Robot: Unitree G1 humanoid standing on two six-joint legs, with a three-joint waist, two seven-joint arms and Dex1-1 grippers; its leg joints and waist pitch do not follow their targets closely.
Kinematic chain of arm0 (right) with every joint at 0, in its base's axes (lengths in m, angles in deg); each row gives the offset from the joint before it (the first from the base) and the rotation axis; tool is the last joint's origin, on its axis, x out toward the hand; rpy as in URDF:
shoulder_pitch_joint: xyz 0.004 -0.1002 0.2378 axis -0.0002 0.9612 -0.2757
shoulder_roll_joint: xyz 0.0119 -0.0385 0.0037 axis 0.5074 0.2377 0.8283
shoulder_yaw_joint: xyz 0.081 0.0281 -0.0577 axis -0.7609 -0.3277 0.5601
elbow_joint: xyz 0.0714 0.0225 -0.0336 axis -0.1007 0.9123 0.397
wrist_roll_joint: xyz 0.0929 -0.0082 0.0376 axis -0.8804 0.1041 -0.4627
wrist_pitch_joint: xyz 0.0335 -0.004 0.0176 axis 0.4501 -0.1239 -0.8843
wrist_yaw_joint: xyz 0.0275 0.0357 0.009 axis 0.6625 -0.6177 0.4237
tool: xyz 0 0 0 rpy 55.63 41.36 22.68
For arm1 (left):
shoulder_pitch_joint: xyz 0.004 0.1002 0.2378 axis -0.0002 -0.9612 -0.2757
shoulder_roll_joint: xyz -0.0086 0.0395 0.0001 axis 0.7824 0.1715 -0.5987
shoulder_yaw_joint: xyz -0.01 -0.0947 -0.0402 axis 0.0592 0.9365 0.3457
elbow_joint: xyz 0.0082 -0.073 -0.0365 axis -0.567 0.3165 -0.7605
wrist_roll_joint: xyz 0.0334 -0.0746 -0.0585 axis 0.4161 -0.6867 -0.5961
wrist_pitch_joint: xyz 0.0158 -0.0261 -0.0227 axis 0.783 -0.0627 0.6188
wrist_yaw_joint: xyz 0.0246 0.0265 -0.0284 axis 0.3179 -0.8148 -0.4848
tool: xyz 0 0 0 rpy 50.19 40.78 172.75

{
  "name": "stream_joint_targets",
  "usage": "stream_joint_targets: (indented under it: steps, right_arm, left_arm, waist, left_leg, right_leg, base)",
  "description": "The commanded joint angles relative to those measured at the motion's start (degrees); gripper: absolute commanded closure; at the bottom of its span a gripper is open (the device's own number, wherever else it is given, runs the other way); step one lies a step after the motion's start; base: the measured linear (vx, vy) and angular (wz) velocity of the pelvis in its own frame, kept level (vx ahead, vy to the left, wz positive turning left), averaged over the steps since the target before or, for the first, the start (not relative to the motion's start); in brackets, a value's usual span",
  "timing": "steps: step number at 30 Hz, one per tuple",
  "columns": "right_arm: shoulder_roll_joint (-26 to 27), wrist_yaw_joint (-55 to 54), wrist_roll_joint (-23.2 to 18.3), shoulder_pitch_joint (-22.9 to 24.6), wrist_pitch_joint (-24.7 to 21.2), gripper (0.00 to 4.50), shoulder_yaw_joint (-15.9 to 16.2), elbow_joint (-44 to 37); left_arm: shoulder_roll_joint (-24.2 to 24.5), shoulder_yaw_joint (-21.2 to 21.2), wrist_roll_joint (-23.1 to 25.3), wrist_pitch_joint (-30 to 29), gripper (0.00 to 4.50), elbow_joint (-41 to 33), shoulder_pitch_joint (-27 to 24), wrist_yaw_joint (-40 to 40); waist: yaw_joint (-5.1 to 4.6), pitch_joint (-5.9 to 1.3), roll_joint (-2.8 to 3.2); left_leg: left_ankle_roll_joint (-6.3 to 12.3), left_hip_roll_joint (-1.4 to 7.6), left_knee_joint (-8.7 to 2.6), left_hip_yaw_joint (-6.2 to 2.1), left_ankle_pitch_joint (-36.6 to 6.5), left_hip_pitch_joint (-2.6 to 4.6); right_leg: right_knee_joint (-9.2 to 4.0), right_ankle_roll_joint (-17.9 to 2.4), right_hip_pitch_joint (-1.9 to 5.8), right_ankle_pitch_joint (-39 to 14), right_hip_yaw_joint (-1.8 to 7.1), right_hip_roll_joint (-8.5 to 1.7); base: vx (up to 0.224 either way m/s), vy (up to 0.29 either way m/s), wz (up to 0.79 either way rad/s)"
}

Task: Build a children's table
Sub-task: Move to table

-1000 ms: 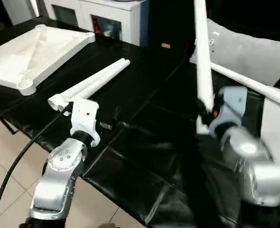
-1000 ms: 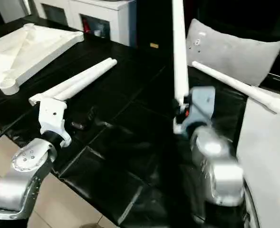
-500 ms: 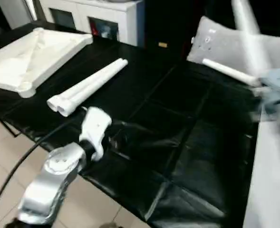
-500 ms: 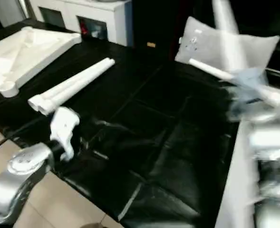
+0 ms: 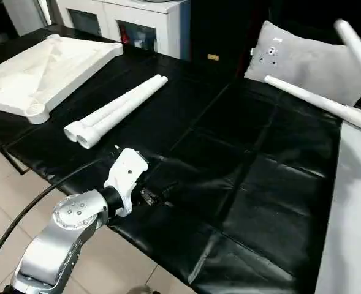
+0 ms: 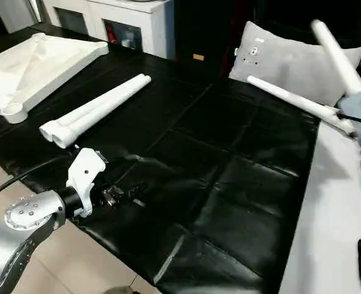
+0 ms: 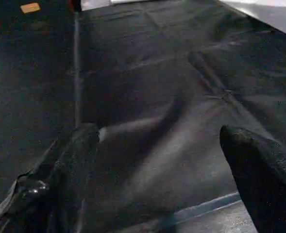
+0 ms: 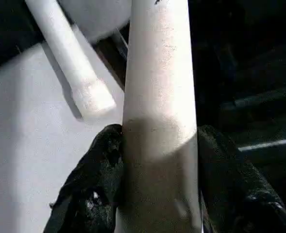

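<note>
- A counter point(image 5: 241, 184) covered in creased black sheeting is carrying the parts.
- A white table top point(image 5: 42, 67) is lying underside up at the far left corner of the counter.
- Two white legs point(image 5: 116, 110) are lying side by side, touching, near the front left edge.
- A grey cushion point(image 5: 303, 64) is sitting at the far right.
- Another white leg point(image 5: 318, 103) is lying slanted in front of the cushion.
</note>
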Motion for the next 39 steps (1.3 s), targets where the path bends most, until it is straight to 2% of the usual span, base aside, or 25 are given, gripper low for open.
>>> stream_joint_targets:
  steps: [1,3,4,7,12,15,17,20,25,28,32,35,36,39]
  right_arm:
    - [-1.0,-0.6,1.9,-1.9,1.8,2.61,1.0,3.0]
    - [-1.4,-0.6,2.8,-2.3,2.3,2.61,1.7,4.6]
    - [-2.4,-0.6,6.0,-2.5,2.8,2.61,4.8,7.2]
    - [-3.0,0.2,9.5,-4.3,4.5,2.61,8.7,12.0]
    - [-3.5,1.3,11.7,-4.5,4.8,2.61,10.6,13.6]
    - [-3.5,2.3,12.4,-4.9,4.7,2.61,11.1,14.4]
    - [-3.6,4.1,13.9,-5.9,4.9,2.61,12.8,15.9]
    - [-3.7,6.4,15.2,-6.5,5.4,2.61,14.5,16.9]
    - [-3.5,9.9,16.8,-6.8,6.8,2.61,16.1,17.4]
    - [-3.3,11.6,16.2,-7.1,7.8,2.61,16.0,17.5]
    - [-2.4,15.8,13.8,-7.8,9.0,2.61,14.3,17.2]
    - [-1.4,18.3,11.1,-8.5,9.8,2.61,12.0,16.6]
    - [-1.4,18.3,11.1,-8.5,9.8,2.61,12.0,16.6]
    - [-0.7,18.7,7.8,-9.4,10.5,2.61,9.0,16.1]
  left_arm:
    - [0.6,-0.3,0.0,-0.9,0.10,-1.3,-0.3,0.8]
    - [0.6,-0.4,0.0,-1.0,0.10,-1.2,-0.3,0.9]
    - [0.6,-0.7,0.2,-0.3,0.10,-0.1,-0.2,1.1]
    - [0.5,-1.4,0.6,1.3,0.10,2.2,0.0,1.1]
    - [0.3,-2.0,1.2,3.2,0.10,5.2,0.2,1.6]
    - [0.2,-2.1,1.4,3.8,0.10,6.1,0.2,1.9]
    - [0.2,-2.2,1.6,4.7,0.10,7.5,0.3,2.5]
    - [0.3,-2.3,1.6,5.6,0.10,8.7,0.4,2.9]
    - [0.6,-2.6,1.5,6.8,0.10,9.7,0.6,3.4]
    - [0.8,-2.5,1.8,7.6,0.10,9.8,0.4,3.9]
    - [1.1,-2.4,1.7,8.1,0.10,9.7,0.2,4.2]
    - [1.3,-2.1,1.7,8.5,0.10,9.6,0.0,4.4]
    - [1.3,-2.1,1.7,8.5,0.10,9.6,0.0,4.4]
    - [1.5,-1.9,1.6,9.0,0.10,9.5,-0.3,4.6]
  waist:
    - [-0.28,-3.20,-1.59]
    - [-0.40,-3.07,-1.59]
    - [-0.38,-3.08,-1.48]
    - [-0.57,-2.99,-1.52]
    - [-1.16,-3.06,-1.54]
    - [-1.61,-3.13,-1.61]
    - [-1.78,-3.05,-1.55]
    - [-1.74,-2.97,-1.46]
    - [-1.68,-2.93,-1.27]
    - [-1.58,-2.89,-1.19]
    - [-1.62,-2.73,-1.28]
    - [-1.66,-2.67,-1.24]
    - [-1.65,-2.67,-1.24]
    - [-1.68,-2.77,-1.39]
  left_leg:
    - [5.91,3.86,-2.98,-1.13,-5.8,-0.05]
    - [5.84,3.73,-2.88,-1.01,-6.7,-0.02]
    - [5.65,3.74,-2.89,-1.11,-6.9,0.07]
    - [5.66,3.60,-2.81,-0.95,-7.9,0.05]
    - [5.84,3.72,-2.84,-1.15,-8.6,-0.07]
    - [6.33,3.80,-2.79,-1.17,-7.9,-0.25]
    - [6.61,3.73,-2.73,-1.09,-8.3,-0.28]
    - [6.53,3.78,-2.68,-1.06,-8.9,-0.15]
    - [6.26,4.12,-2.81,-1.19,-9.8,-0.01]
    - [6.22,4.14,-2.75,-1.19,-10.7,0.08]
    - [5.86,4.19,-2.67,-1.26,-12.1,0.13]
    - [5.52,4.16,-2.69,-1.31,-13.4,0.32]
    - [5.47,4.17,-2.69,-1.32,-13.4,0.30]
    - [5.54,4.19,-2.73,-1.36,-12.7,0.21]
  right_leg:
    - [-4.67,-7.8,2.81,-17.6,3.34,-6.46]
    - [-4.90,-7.6,2.72,-18.8,3.33,-6.43]
    - [-4.91,-7.7,2.62,-19.7,3.19,-6.38]
    - [-5.17,-7.4,2.58,-20.7,3.16,-6.25]
    - [-4.95,-7.3,2.62,-20.5,3.12,-6.29]
    - [-4.76,-8.0,2.78,-19.1,3.14,-6.38]
    - [-4.88,-8.6,2.71,-19.7,3.01,-6.33]
    - [-5.02,-8.5,2.57,-21.2,3.05,-6.34]
    - [-4.89,-8.9,2.49,-20.8,3.14,-6.43]
    - [-4.90,-9.2,2.40,-21.4,3.19,-6.54]
    - [-5.06,-8.7,2.28,-24.1,3.13,-6.59]
    - [-5.20,-8.2,2.11,-25.8,3.10,-6.57]
    - [-5.19,-8.1,2.11,-25.9,3.09,-6.60]
    - [-5.07,-8.2,2.15,-24.9,3.17,-6.57]
  base:
    - [0.000,0.000,0.00]
    - [0.000,0.000,0.00]
    - [0.000,0.000,0.00]
    - [0.000,0.000,0.00]
    - [0.000,0.000,0.00]
    - [0.000,0.000,0.00]
    - [0.000,0.000,0.00]
    - [0.000,0.000,0.00]
    - [0.000,0.000,0.00]
    - [0.000,0.000,0.00]
    - [0.000,0.000,0.00]
    - [0.000,0.000,0.00]
    - [0.000,0.000,0.00]
    - [0.000,0.000,0.00]
